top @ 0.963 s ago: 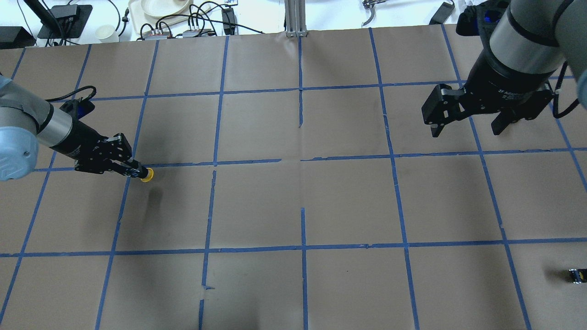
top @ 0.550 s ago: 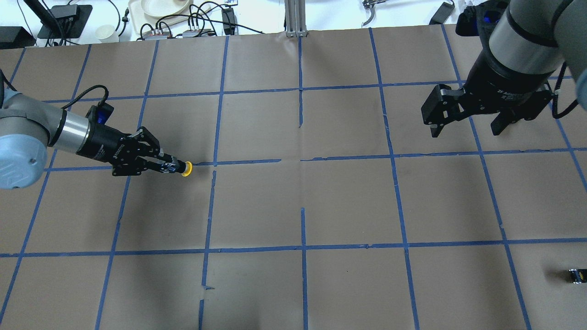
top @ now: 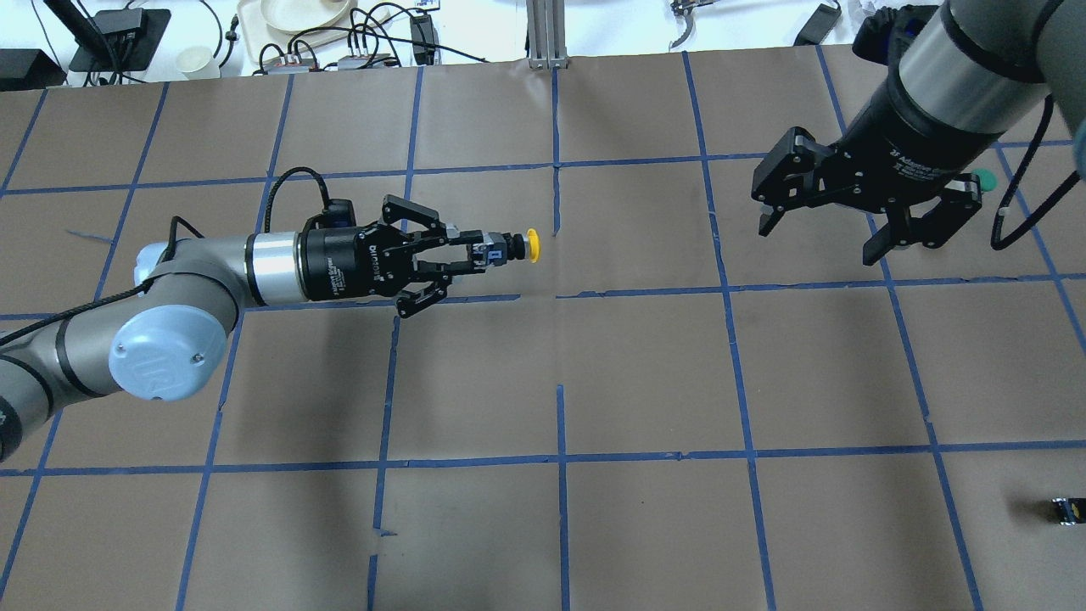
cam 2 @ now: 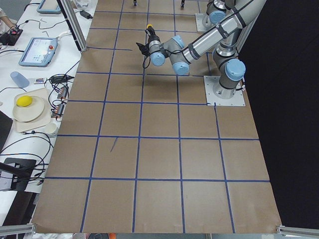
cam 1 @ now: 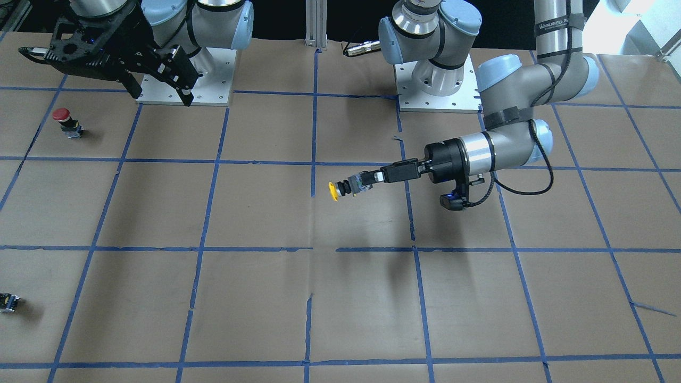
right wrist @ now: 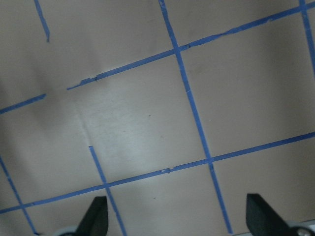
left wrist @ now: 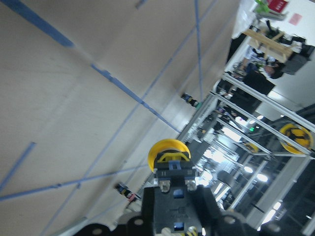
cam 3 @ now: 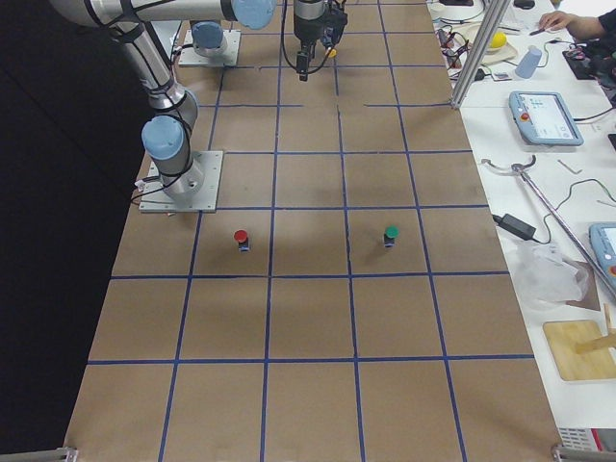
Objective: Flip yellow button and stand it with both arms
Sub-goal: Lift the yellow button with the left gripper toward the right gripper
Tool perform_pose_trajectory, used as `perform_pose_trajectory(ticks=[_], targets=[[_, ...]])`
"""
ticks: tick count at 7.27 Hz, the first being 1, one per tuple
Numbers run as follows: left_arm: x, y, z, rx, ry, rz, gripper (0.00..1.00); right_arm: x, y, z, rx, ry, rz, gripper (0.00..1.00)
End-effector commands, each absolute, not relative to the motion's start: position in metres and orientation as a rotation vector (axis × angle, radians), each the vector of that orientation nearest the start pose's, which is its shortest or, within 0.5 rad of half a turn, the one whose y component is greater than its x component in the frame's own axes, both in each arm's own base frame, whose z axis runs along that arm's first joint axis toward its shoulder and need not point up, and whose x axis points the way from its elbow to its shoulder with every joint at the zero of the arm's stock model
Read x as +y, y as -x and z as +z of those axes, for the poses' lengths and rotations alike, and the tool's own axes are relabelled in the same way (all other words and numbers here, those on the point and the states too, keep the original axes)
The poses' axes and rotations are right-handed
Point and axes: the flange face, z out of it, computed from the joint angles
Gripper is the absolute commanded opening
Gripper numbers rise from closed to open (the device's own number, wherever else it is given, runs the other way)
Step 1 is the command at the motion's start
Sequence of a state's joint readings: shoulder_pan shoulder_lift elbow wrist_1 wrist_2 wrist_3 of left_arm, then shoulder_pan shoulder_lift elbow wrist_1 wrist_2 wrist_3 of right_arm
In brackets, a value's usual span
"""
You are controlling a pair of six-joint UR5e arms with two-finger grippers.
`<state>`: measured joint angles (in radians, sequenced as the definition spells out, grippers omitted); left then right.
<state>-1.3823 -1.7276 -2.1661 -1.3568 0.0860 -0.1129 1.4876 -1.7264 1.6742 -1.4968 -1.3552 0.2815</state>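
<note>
Location: yellow button [top: 519,247] is aloft over the table [top: 645,365], lying sideways, cap pointing away from my left gripper [top: 484,252], whose 2 fingers are clamped on its body. My right gripper [top: 819,238] hangs well apart, fingers spread wide.

Robotics lab, bench-test setup: a table [top: 645,365] papered in brown and gridded with blue tape [top: 562,458]. The left arm [cam 1: 511,80] and right arm [cam 1: 218,24] are bolted to white plates [cam 1: 409,103] along its robot-side edge. Past the table's far edge a white bench [top: 619,30] carries tangled cables [top: 383,24] and a paper cup [top: 197,61], with an aluminium post [top: 546,34] standing at that edge. On the white bench lies a teach pendant [cam 3: 546,117], with an operator's hand [cam 3: 558,19] beyond it.
</note>
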Motion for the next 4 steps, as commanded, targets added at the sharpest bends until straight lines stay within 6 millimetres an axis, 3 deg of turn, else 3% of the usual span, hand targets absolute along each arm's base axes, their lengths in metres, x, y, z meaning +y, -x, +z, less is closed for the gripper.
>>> perform_pose_trajectory(ticks=[1, 2, 3, 4], targets=[[-0.464, 0.196, 0.272, -1.356, -0.641, -0.502, 0.19, -0.443, -0.122, 0.510, 2.579, -0.784, 0.135, 1.00], [-0.474, 0.208, 0.284, -1.246, -0.713, -0.627, 0.19, -0.450, -0.117, 0.512, 2.453, -0.874, 0.172, 1.00], [-0.482, 0.218, 0.309, -1.226, -0.746, -0.728, 0.19, -0.455, -0.106, 0.516, 2.359, -0.898, 0.172, 1.00], [-0.485, 0.226, 0.321, -1.233, -0.722, -0.744, 0.19, -0.458, -0.104, 0.518, 2.299, -0.896, 0.178, 1.00]])
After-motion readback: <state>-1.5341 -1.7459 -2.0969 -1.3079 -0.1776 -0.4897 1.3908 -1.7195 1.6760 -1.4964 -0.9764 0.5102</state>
